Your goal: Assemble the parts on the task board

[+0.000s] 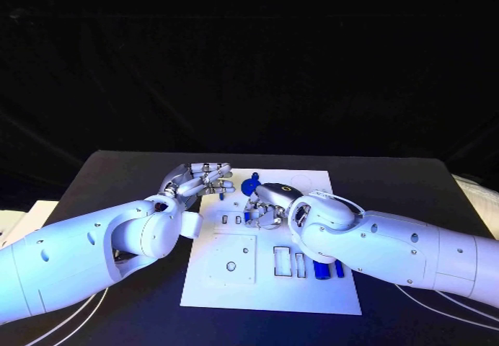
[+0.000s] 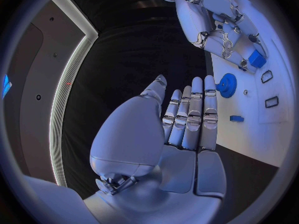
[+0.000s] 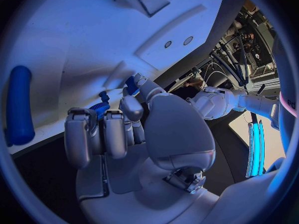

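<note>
While the right robot hand (image 1: 268,207) pinches a small blue part (image 3: 132,83) over the task board (image 1: 272,288) at mid-frame, insertion seems underway; next it needs alignment. Left robot hand (image 1: 197,180) hovers upper-left, fingers apart, empty.

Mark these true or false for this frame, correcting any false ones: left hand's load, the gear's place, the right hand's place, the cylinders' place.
1. The left hand holds nothing. True.
2. The blue gear lies off the board on the black table. False: it sits on the task board, at its far end.
3. The right hand is over the task board, fingers at a small blue part. True.
4. The blue cylinders lie beside the left hand. False: they lie on the board's near right side, by the right arm.
</note>
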